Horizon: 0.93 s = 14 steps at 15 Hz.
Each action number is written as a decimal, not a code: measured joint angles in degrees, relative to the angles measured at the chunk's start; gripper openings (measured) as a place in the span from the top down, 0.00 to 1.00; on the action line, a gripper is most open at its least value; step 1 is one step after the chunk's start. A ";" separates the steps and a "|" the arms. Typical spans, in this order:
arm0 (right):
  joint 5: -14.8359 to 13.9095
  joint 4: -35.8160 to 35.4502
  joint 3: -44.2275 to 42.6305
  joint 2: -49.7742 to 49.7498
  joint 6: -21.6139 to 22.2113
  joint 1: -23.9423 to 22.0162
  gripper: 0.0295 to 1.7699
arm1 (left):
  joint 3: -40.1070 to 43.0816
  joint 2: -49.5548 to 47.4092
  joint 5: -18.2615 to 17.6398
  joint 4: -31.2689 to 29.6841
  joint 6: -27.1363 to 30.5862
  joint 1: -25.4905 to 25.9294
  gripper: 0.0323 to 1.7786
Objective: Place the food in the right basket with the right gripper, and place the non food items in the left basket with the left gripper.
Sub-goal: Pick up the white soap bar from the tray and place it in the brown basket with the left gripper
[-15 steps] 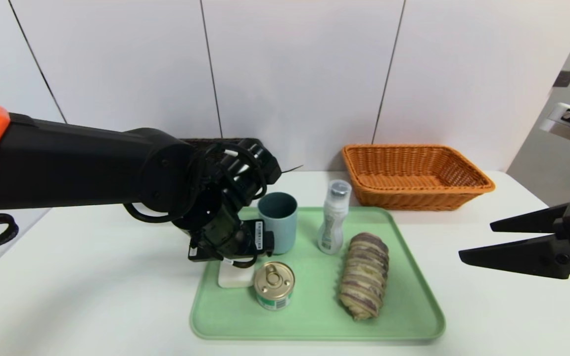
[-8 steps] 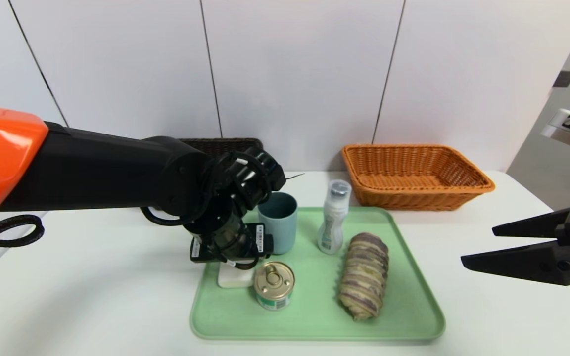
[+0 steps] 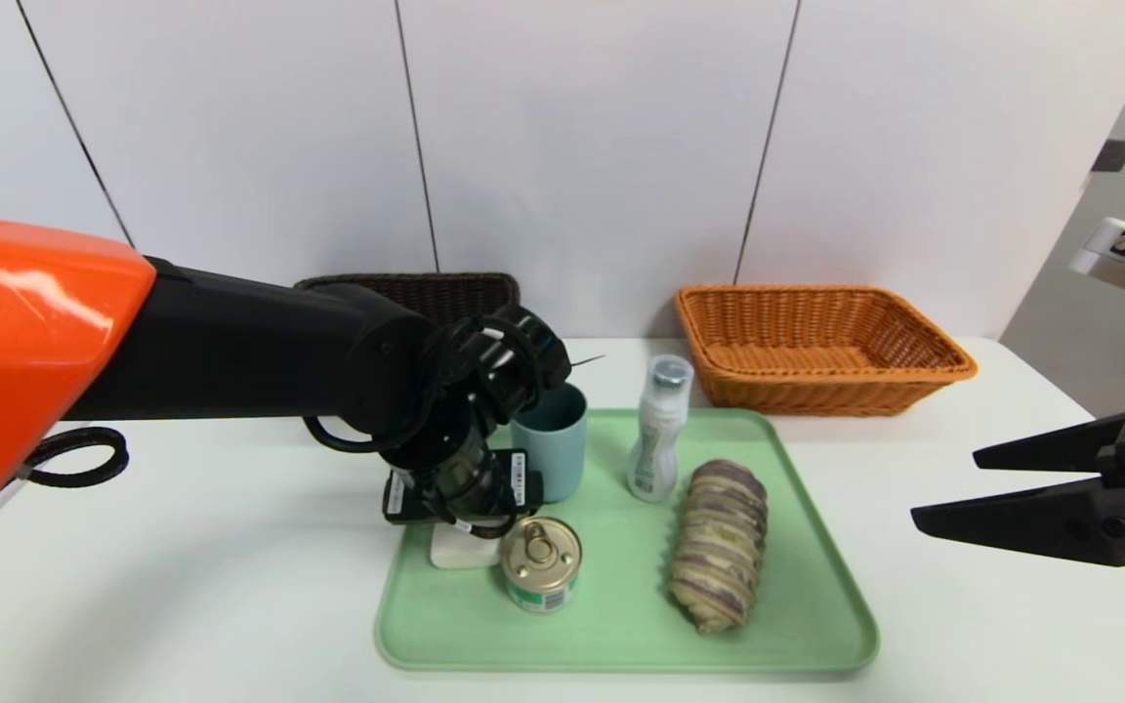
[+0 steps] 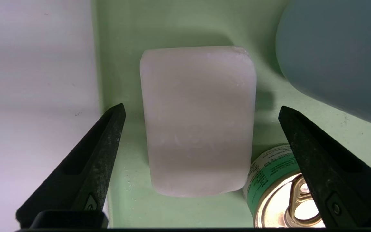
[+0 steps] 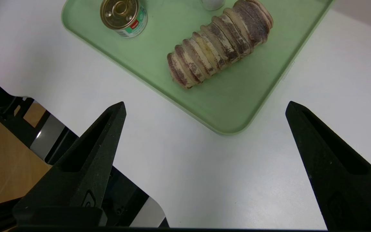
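- Soap bar [image 3: 462,547] lies on the near left part of the green tray [image 3: 816,625] in the head view, mostly hidden under our left pincer [image 3: 460,522]. Since a second ago the left arm has swung further in and sunk a little over it. The tin can [image 3: 541,563], cup [image 3: 551,439], bottle [image 3: 658,428] and bread roll [image 3: 719,543] have not moved. Our right pincer [image 3: 1017,483] stays parked, spread wide, above the tabletop [image 3: 182,586] right of the tray. The orange basket [image 3: 816,347] holds nothing we can see; the dark basket [image 3: 426,291] sits behind the left arm.
- In the left wrist view, the pincer's jaws stand released on either side of the soap, apart from it, with the can just beside one tip. We judge that closing on the soap comes next.
- In the right wrist view, the released jaws hang over bare tabletop, near the tray corner and the roll.
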 joint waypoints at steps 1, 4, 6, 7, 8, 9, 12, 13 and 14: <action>-0.02 0.00 0.05 -0.06 -0.02 -0.05 0.03 | 0.00 0.16 0.00 -0.02 -0.05 0.00 0.05; 0.00 -0.06 0.29 -0.30 0.00 -0.07 0.03 | 0.00 0.46 0.00 0.01 -0.05 0.06 0.05; -0.02 -0.09 0.33 -0.39 -0.02 -0.07 0.03 | 0.00 0.60 -0.06 0.04 -0.02 0.09 0.20; -0.02 -0.09 0.33 -0.41 -0.02 -0.07 0.03 | 0.00 0.66 -0.02 0.04 -0.02 0.09 0.30; -0.02 -0.09 0.33 -0.41 -0.02 -0.07 0.03 | 0.00 0.71 -0.02 0.06 -0.06 0.09 0.38; 0.00 -0.09 0.33 -0.41 -0.06 -0.07 0.03 | 0.00 0.73 -0.02 0.04 -0.06 0.09 0.43; 0.06 -0.09 0.33 -0.41 -0.06 -0.07 0.03 | 0.00 0.71 0.00 0.06 -0.06 0.06 0.46; 0.06 -0.09 0.33 -0.41 -0.05 -0.07 0.03 | 0.00 0.60 0.00 0.17 -0.05 0.09 0.46; 0.06 -0.09 0.35 -0.41 -0.02 -0.07 0.03 | 0.00 0.33 -0.02 0.34 -0.02 0.09 0.46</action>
